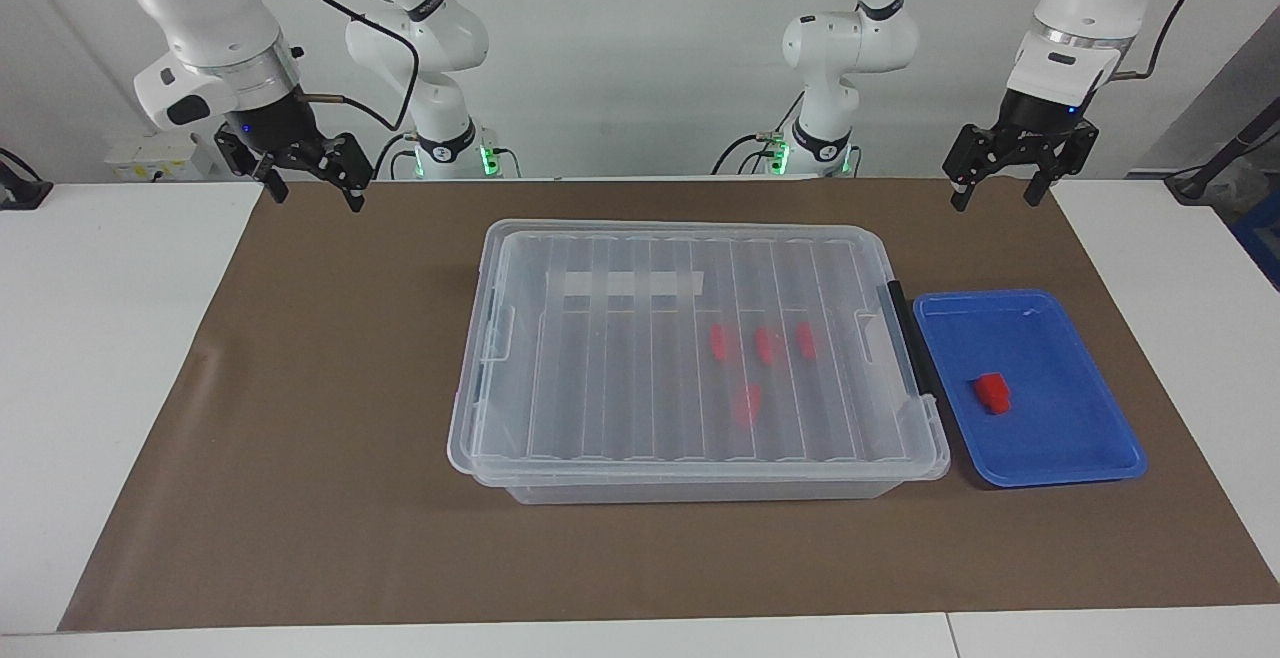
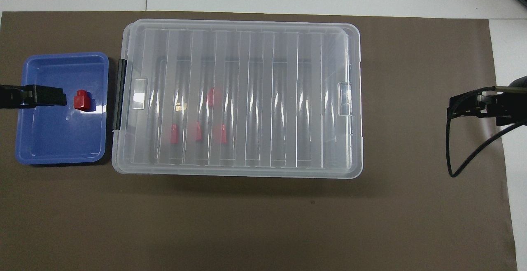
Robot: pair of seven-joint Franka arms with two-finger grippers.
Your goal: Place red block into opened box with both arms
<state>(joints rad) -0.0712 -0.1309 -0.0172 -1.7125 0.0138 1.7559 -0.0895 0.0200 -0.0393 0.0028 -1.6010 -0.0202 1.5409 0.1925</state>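
Box [image 1: 690, 358] first: the big clear bin sits in the middle of the brown mat [image 1: 300, 498] on my table [image 1: 110, 398], and its ribbed lid [image 1: 620, 368] lies flat over the top, so by my judgement the opening step is not yet done. Through the lid I make out four red blocks [image 1: 762, 344] already inside, toward my left arm's end of the bin.

Blue tray [image 1: 1060, 438] comes next, just beside the bin's black handle [image 1: 908, 348] at my left arm's end of the table. On it lies the red block [image 1: 992, 393], alone and untouched, near the tray's middle.

My left tool [image 1: 1003, 196] hangs released up in the air over the tray, holding nothing. My right tool [image 1: 312, 188] hangs released and empty over the mat at the other end.

I judge everything is left: the lid must come off, then the block must be picked from the tray and set in the bin.
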